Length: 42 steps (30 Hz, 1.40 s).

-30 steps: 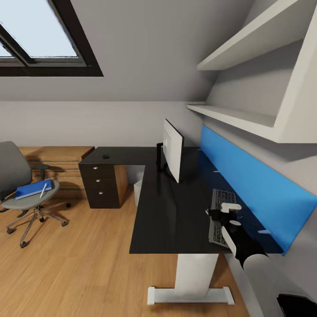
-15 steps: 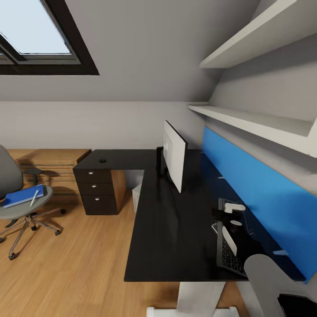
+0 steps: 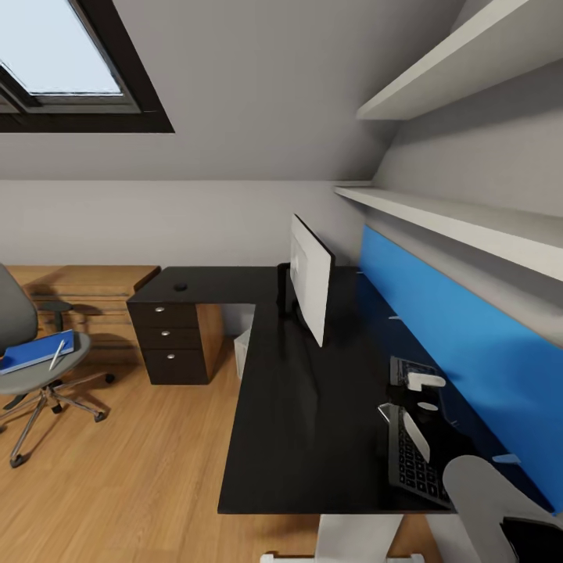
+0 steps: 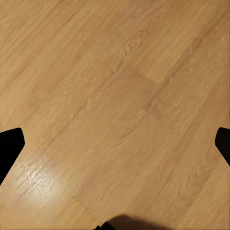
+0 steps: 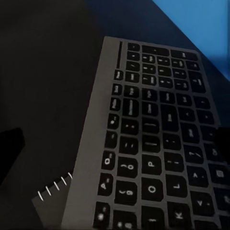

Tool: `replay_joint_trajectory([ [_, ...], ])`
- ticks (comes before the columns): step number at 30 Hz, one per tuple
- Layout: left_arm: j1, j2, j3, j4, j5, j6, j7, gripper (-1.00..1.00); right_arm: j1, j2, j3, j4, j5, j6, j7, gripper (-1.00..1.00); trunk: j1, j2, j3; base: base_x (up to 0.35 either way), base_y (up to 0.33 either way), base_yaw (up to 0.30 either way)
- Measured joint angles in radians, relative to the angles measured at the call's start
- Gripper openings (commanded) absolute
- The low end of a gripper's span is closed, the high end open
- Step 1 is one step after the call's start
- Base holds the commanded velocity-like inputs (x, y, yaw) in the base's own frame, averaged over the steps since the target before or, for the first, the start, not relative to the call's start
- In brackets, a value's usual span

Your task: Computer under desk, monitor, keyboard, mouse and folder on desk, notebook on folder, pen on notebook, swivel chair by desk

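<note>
Keyboard is lying on the desk at lower right, your right gripper hovering over it, fingers apart. Folder and pen are waiting on the swivel chair, left edge.

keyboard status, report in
Right gripper open, over the keyboard. Keyboard flat on the desk by the blue back panel. Notebook corner under its edge.
</note>
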Motion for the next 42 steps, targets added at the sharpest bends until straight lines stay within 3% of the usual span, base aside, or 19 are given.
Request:
replay_joint_trajectory([
  [11, 0.0, 0.013, 0.001, -0.001, 0.001, -0.001, 0.0, 1.0, -0.001, -0.003, -0.006, 0.013, -0.001, -0.012, -0.001, 1.0, 0.0, 0.0, 0.0, 0.193, 0.0, 0.0],
  [33, 0.0, 0.012, 0.004, -0.002, 0.001, -0.001, 0.0, 1.0, -0.001, -0.005, -0.009, 0.009, 0.0, -0.012, -0.001, 1.0, 0.0, 0.0, 0.0, 0.254, -0.07, 0.0],
  [42, 0.0, 0.012, 0.004, -0.002, 0.001, 0.0, 0.0, 1.0, -0.001, -0.006, -0.011, 0.009, 0.001, -0.012, -0.001, 1.0, 0.0, 0.0, 0.0, 0.075, -0.046, 0.0],
])
